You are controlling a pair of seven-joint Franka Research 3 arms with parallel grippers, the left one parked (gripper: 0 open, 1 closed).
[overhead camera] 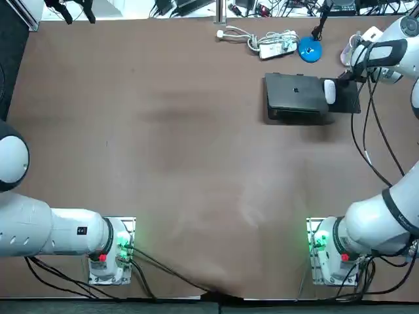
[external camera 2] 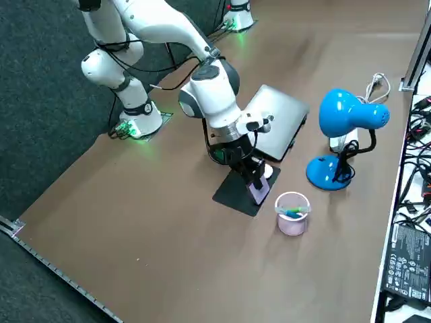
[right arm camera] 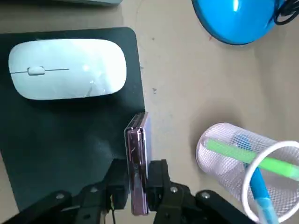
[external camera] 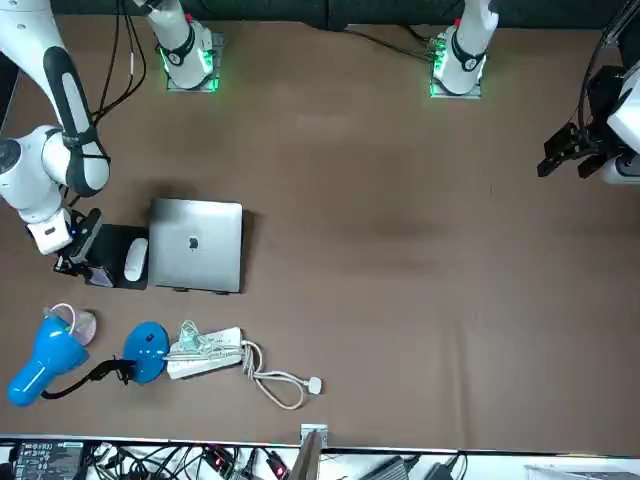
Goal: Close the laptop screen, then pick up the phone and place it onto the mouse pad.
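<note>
The right arm's fingers (right arm camera: 159,177) are closed on the phone (right arm camera: 136,163), one pad on each flat face. The phone stands on its thin edge between them and sticks out past the fingertips. Holding it by the faces keeps the slim body from twisting. It also leaves the lower edge free to meet a surface first.

Directly under the fingers lies the dark mouse pad (right arm camera: 70,135). The phone hangs over the pad's border strip, close to where the bare table (right arm camera: 177,93) begins. Whether its edge already touches the pad cannot be told.

Ahead of the fingertips, the white mouse (right arm camera: 67,69) takes up the far part of the pad. That likely explains why the phone is brought to the free near strip rather than the middle. Just off the pad, beside one finger, stands a mesh pen cup (right arm camera: 233,158). The base of a blue lamp (right arm camera: 243,18) is farther out on that side.

Beyond the mouse, the laptop (external camera: 197,243) lies flat with its lid down, so the first step looks finished. What seems left is to lower and tip the phone flat, then release it.
</note>
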